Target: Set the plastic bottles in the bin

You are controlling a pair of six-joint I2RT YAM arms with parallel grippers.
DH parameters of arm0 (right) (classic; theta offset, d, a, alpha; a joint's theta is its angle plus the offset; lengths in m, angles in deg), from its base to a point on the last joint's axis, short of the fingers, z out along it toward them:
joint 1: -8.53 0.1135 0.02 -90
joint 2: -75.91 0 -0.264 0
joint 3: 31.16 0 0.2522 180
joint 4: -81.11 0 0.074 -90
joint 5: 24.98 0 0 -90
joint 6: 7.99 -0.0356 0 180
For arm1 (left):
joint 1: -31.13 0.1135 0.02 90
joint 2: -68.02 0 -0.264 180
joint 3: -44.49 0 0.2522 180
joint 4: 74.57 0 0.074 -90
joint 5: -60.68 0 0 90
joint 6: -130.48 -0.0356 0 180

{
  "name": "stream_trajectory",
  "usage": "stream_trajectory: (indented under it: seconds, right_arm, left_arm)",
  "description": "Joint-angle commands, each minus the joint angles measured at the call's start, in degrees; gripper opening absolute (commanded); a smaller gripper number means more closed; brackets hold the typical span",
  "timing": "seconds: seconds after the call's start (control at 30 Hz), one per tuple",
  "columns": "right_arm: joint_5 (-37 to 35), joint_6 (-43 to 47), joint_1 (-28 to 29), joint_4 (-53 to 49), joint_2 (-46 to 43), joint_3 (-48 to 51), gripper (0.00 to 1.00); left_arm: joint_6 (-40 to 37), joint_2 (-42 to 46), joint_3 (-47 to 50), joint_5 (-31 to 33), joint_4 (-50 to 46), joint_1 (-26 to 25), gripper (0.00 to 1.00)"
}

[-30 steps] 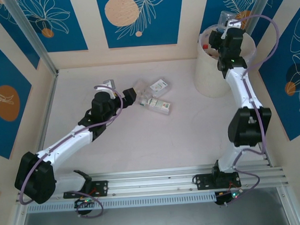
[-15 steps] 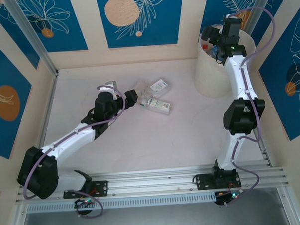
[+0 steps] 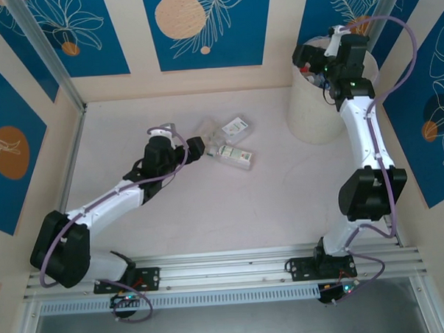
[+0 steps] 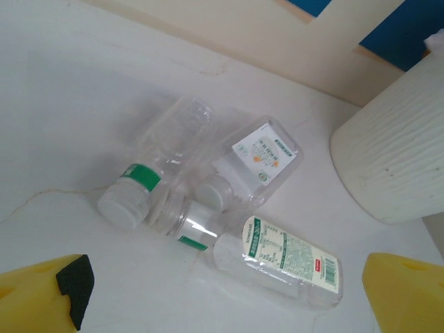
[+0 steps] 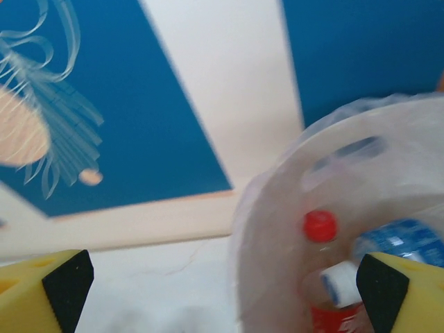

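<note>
Your left gripper was spread to its full width and held nothing. In the left wrist view its yellow fingers sat at the two bottom corners, with no bottle caught between them. Just beyond it, toward 3 o'clock in the top view, three plastic bottles lay on the table in a tight cluster, touching one another.

In the wrist view the nearest was the green-banded bottle, with its white cap pointing to 7 o'clock. The orange-print bottle lay at its 3 o'clock and the long-label bottle at its 5 o'clock.

The step in hand was, I think, the pick of one of these. The safest choice seemed to be the green-banded bottle alone. You needed to set the fingers across its body and not its cap, and to lower them past its widest line before closing. These bottles were clear and partly crushed, so they would probably give and slip, and a slow close was better. The far finger also risked wedging against a neighbour.

Your right gripper hovered over the rim of the bin, at 1 o'clock of the table, its jaws wide and empty. Inside the bin lay a red-capped bottle and a blue-labelled bottle.
</note>
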Motion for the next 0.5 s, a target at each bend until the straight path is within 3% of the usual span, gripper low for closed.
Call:
stream_trajectory:
  seconds: [0.0, 0.13, 0.23, 0.33, 0.47]
  right_arm:
    - [11.0, 5.1, 2.5, 2.9, -3.7, 4.3, 0.99]
    - [13.1, 11.0, 6.1, 0.9, -4.9, 8.9, 0.99]
    - [9.3, 12.6, 9.9, -1.8, -3.2, 10.3, 0.99]
    - [2.0, 6.1, 13.5, -6.1, 1.2, 9.2, 0.99]
    - [-6.8, -3.6, 17.5, -8.6, 5.9, 9.1, 0.99]
  left_arm:
    - [2.2, -0.9, -1.5, -0.1, -1.5, 0.9, 1.00]
    - [4.2, -1.4, -1.5, -0.5, -3.0, 1.8, 1.00]
    - [4.6, -1.6, -1.4, -1.6, -3.8, 2.6, 1.00]
    - [3.1, -2.7, -1.5, -2.0, -3.7, 3.4, 1.00]
    - [-5.3, -7.8, -6.4, -5.9, -7.2, 5.3, 1.00]
